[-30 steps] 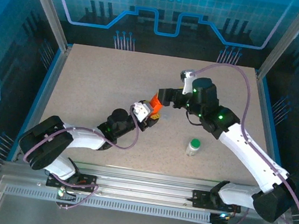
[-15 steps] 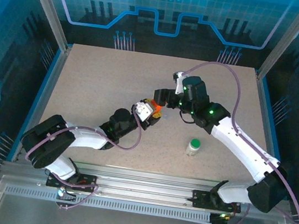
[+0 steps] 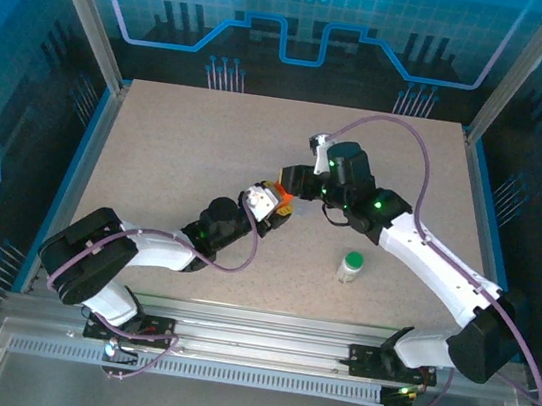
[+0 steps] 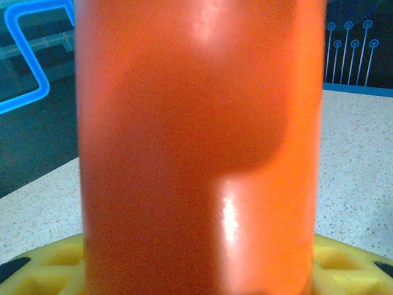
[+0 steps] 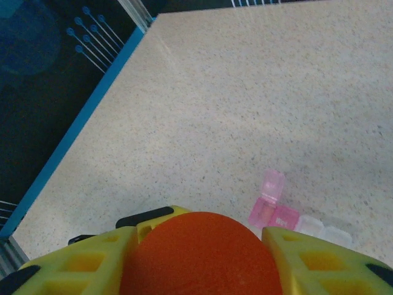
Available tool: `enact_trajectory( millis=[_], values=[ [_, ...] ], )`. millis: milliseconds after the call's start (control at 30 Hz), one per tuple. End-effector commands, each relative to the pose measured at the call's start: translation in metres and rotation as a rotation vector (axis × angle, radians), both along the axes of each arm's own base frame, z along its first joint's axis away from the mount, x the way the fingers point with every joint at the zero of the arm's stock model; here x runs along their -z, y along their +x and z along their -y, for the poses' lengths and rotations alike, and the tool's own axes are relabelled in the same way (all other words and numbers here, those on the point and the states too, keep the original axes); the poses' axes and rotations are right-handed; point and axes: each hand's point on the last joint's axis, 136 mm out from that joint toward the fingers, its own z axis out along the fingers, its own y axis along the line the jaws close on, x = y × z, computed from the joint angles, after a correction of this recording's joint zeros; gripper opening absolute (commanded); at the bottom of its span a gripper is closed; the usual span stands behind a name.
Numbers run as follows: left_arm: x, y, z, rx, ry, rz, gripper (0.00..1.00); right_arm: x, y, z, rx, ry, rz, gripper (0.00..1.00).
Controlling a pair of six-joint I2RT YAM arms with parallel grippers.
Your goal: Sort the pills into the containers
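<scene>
Orange bottle (image 4: 199, 147) clamped in left tool (image 4: 199, 273), yellow fingers tight on both sides. Right tool (image 5: 199, 258) closed on the same bottle's rounded top, no gap seen. Pill box (image 5: 288, 215) lies on desk (image 5: 245, 92) beyond right tool, pink compartment beside colourless ones. Green-capped bottle (image 3: 350, 266) stands well apart.

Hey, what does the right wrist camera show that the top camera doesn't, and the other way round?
Right wrist: the pill box, with its pink and colourless compartments, lying flat. Top: the green-capped bottle standing by itself on the table. Both: the orange bottle at the right gripper.
</scene>
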Motion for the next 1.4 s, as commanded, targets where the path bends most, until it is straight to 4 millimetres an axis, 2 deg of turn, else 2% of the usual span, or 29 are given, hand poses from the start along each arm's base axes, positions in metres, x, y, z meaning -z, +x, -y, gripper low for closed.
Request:
enact_trajectory(
  millis=[0, 133, 267, 367, 533, 600, 733, 933, 1133, 1367],
  values=[
    [-0.033, -0.009, 0.014, 0.108, -0.065, 0.074, 0.19, 0.000, -0.015, -0.011, -0.110, 0.036, 0.077, 0.38],
    [-0.044, -0.029, 0.019, 0.279, -0.111, 0.050, 0.19, 0.001, -0.025, -0.012, -0.213, 0.031, 0.155, 0.32],
    [-0.056, -0.049, 0.016, 0.447, -0.164, 0.029, 0.19, -0.010, -0.065, -0.021, -0.492, -0.002, 0.300, 0.35],
    [-0.066, -0.063, 0.008, 0.549, -0.208, 0.020, 0.19, -0.016, -0.091, -0.018, -0.644, -0.036, 0.392, 0.35],
    [-0.074, -0.077, 0.006, 0.649, -0.229, 0.009, 0.19, -0.016, -0.108, -0.008, -0.774, -0.094, 0.454, 0.35],
    [-0.075, -0.081, 0.008, 0.681, -0.236, 0.001, 0.19, -0.018, -0.110, -0.005, -0.801, -0.091, 0.439, 0.37],
    [-0.077, -0.081, 0.010, 0.696, -0.252, 0.001, 0.19, -0.018, -0.107, -0.002, -0.808, -0.093, 0.413, 0.54],
    [-0.074, -0.078, 0.011, 0.691, -0.249, -0.015, 0.18, -0.023, -0.097, 0.011, -0.746, -0.103, 0.413, 0.69],
    [-0.066, -0.072, 0.008, 0.642, -0.235, -0.023, 0.18, -0.030, -0.089, 0.025, -0.676, -0.106, 0.425, 0.91],
    [-0.063, -0.067, 0.006, 0.611, -0.234, -0.026, 0.18, -0.034, -0.085, 0.032, -0.636, -0.103, 0.421, 0.96]
  ],
)
